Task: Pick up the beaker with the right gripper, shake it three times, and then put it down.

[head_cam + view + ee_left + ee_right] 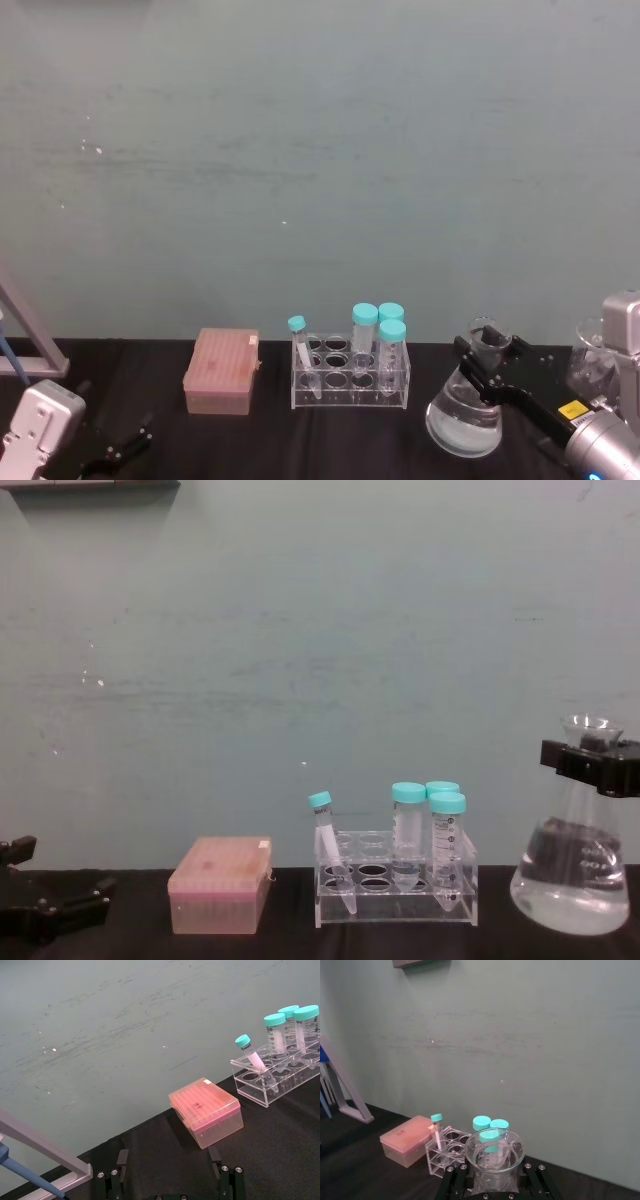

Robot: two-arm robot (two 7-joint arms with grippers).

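Note:
The beaker [465, 425] is a clear conical flask with some liquid in its wide base, to the right of the tube rack. In the chest view the beaker [570, 885] has its base about level with the rack's foot; whether it touches the table I cannot tell. My right gripper [488, 355] reaches in from the right and is shut on the beaker's neck just under the rim. The right wrist view shows the rim of the beaker [495, 1150] between the black fingers [454, 1180]. My left gripper [125, 447] rests low at the left, open and holding nothing.
A clear rack [350, 378] with teal-capped tubes stands at the table's middle. A pink tip box [222, 372] is to its left. A slanted grey stand [30, 340] is at the far left. Another glass vessel [590, 345] sits behind the right arm.

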